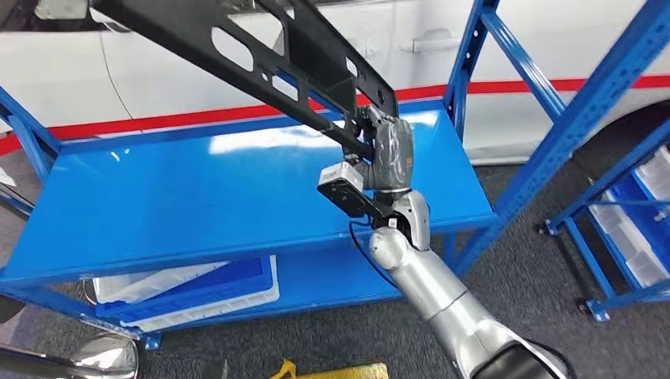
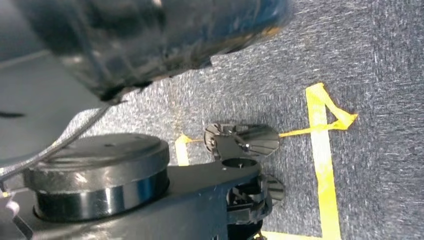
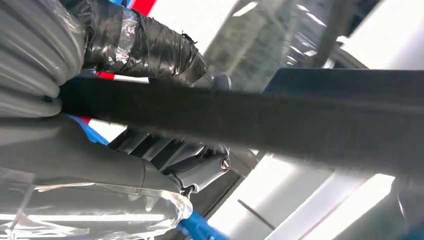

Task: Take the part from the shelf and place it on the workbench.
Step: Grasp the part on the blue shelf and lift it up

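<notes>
Part: I count one long black metal part. It has long holes cut in it. It runs from the upper left of the head view down to the middle, up in the air over the blue shelf.

Shelf: I see one big blue shelf with a flat shiny top, in the middle and left of the head view. A second blue rack stands at the right edge.

Bins: I count one stack of blue and white bins on the lower level of the big shelf, lower left of the head view. More white bins sit in the rack at the right.

Right hand: my right hand is in the middle of the head view, clamped on the lower end of the part. The silver right arm comes up from the lower right.

Right wrist view: here I see the grip up close. The thumb, wrapped in black tape, lies on one side of the dark part and the grey fingers on the other side.

Left hand: it is open.

Left wrist view: it looks down at the floor, which the right wrist view does not. I see grey carpet with yellow tape lines.

Room: dark grey carpet lies under the shelves. A white car with a red stripe stands behind, across the top of the head view. A bit of yellow tape shows at the bottom middle.
</notes>
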Robot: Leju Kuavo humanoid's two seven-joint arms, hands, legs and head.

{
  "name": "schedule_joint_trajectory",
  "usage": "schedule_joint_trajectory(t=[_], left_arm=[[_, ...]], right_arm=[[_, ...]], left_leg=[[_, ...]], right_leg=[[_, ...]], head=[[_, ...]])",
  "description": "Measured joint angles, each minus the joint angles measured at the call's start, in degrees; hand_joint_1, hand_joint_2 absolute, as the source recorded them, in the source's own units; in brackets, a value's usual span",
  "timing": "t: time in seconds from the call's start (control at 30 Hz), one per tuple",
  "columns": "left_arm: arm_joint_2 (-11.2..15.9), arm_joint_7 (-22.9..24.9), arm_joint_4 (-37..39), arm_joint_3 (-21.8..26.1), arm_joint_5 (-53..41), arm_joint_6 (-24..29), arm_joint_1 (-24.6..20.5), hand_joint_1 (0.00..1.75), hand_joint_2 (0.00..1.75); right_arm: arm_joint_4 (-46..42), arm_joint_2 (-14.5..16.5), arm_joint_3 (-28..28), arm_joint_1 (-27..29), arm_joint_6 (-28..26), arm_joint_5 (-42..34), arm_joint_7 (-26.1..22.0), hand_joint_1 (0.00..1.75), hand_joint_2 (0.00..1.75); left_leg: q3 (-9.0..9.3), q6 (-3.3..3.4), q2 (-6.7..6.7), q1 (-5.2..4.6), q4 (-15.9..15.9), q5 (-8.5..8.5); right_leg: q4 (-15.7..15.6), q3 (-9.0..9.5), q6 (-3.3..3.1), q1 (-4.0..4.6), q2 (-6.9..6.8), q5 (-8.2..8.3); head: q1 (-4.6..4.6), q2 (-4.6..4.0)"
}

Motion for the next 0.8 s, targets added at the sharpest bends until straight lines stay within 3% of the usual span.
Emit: schedule_joint_trajectory(t=[0.07,0.13,0.17,0.27,0.3,0.33,0.43,0.5,0.57,0.6,0.63,0.67,0.7,0.73,0.8], left_arm=[[0.0,-0.05,0.0,0.32,0.31,-0.2,-0.01,0.0,0.0],[0.0,-0.05,0.0,0.44,0.34,-0.31,0.02,0.0,0.0],[0.0,-0.05,0.0,0.48,0.34,-0.34,0.02,0.0,0.0],[0.0,-0.07,0.0,0.62,0.34,-0.36,-0.2,0.0,0.0],[0.0,-0.09,0.0,0.73,0.33,-0.36,-0.31,0.0,0.0],[0.0,-0.11,0.0,0.85,0.33,-0.37,-0.41,0.0,0.0],[0.0,-0.07,0.01,1.26,0.57,-0.38,-0.37,0.0,0.0],[-0.04,0.03,0.02,1.45,1.07,-0.43,-0.41,0.0,0.0],[-0.11,0.0,0.02,1.65,1.58,-0.79,-0.47,0.0,0.0],[-0.15,-0.07,0.02,1.76,1.78,-1.03,-0.45,0.0,0.0],[-0.19,-0.16,0.02,1.85,1.83,-1.24,-0.4,0.0,0.0],[-0.23,-0.24,0.02,1.91,1.73,-1.37,-0.37,0.0,0.0],[-0.32,-0.34,0.02,1.92,1.44,-1.44,-0.35,0.0,0.0],[-0.41,-0.48,0.02,1.92,1.06,-1.52,-0.35,0.0,0.0],[-0.56,-0.85,0.02,1.92,0.45,-1.76,-0.38,0.0,0.0]], right_arm=[[-4.02,-0.36,0.01,1.69,0.03,-0.39,-0.11,1.75,1.75],[-6.69,-0.74,0.02,2.87,0.05,-0.59,-0.15,1.75,1.75],[-7.88,-0.93,0.02,3.4,0.05,-0.66,-0.14,1.75,1.75],[-11.2,-1.43,0.02,4.23,0.05,-0.76,-0.13,1.75,1.75],[-12.13,-1.58,0.02,4.29,0.06,-0.77,-0.12,1.75,1.75],[-12.93,-1.71,0.02,4.39,0.07,-0.77,-0.13,1.75,1.75],[-14.91,-2.11,0.04,4.91,0.07,-1.13,-0.46,1.75,1.75],[-16.17,-2.51,0.05,5.35,0.07,-1.87,-1.22,1.75,1.75],[-17.84,-3.01,0.13,6.62,0.07,-2.53,-1.74,1.75,1.75],[-18.8,-3.3,0.25,7.62,0.07,-2.82,-1.81,1.75,1.75],[-19.72,-3.62,0.42,8.67,0.07,-3.13,-1.79,1.75,1.75],[-20.55,-3.94,0.62,9.56,0.09,-3.52,-1.74,1.75,1.75],[-21.27,-4.23,0.83,10.23,0.1,-3.94,-1.69,1.75,1.75],[-21.95,-4.49,1.04,10.68,0.13,-4.41,-1.62,1.75,1.75],[-23.3,-4.87,1.52,11.35,0.22,-5.49,-1.53,1.75,1.75]], left_leg=[[-2.77,-0.45,0.02,0.17,7.21,-3.92],[-3.76,-0.6,0.02,0.22,11.29,-5.13],[-2.74,-0.51,0.02,0.21,10.24,-4.34],[4.7,0.26,0.01,-0.03,-1.97,-0.23],[6.27,0.52,-0.02,-0.23,-4.87,0.53],[6.9,0.71,-0.07,-0.42,-6.27,0.84],[6.39,1.36,0.02,-0.56,-6.71,2.18],[5.79,2.05,0.3,-0.32,-7.52,3.65],[4.59,2.52,0.43,-0.23,-7.79,4.88],[3.87,2.59,0.45,-0.23,-7.72,5.39],[3.13,2.56,0.46,-0.22,-7.58,5.84],[2.35,2.47,0.45,-0.19,-7.37,6.25],[1.54,2.32,0.45,-0.14,-7.05,6.62],[0.71,2.11,0.45,-0.06,-6.59,6.9],[-0.75,1.57,0.43,-0.01,-5.54,7.33]], right_leg=[[0.0,-0.31,-0.3,0.04,-0.09,0.24],[0.08,-0.77,-0.44,0.14,-0.13,0.6],[0.11,-1.03,-0.44,0.19,-0.13,0.83],[0.12,-1.65,-0.15,0.27,-0.05,1.66],[0.08,-1.77,0.11,0.26,-0.04,1.96],[0.03,-1.84,0.43,0.23,-0.06,2.25],[-0.1,-2.08,1.46,0.13,-0.07,2.82],[2.27,-3.11,1.94,0.18,-0.11,-0.16],[8.75,-4.9,2.33,0.11,-0.17,-5.95],[12.35,-5.55,2.55,0.0,-0.18,-8.07],[14.87,-5.65,2.77,-0.15,-0.18,-9.0],[15.58,-4.9,2.96,-0.33,-0.2,-8.71],[14.26,-3.24,3.13,-0.55,-0.22,-7.55],[11.08,-0.67,3.28,-0.78,-0.25,-6.09],[3.84,4.21,3.31,-0.86,-0.2,-5.27]], head=[[-0.16,0.0],[-0.15,0.0],[-0.15,0.0],[-0.13,0.0],[-0.11,0.0],[-0.08,0.0],[0.02,0.0],[0.14,0.0],[0.31,0.0],[0.37,0.0],[0.37,0.0],[0.37,0.0],[0.38,0.0],[0.38,0.0],[0.36,0.0]])
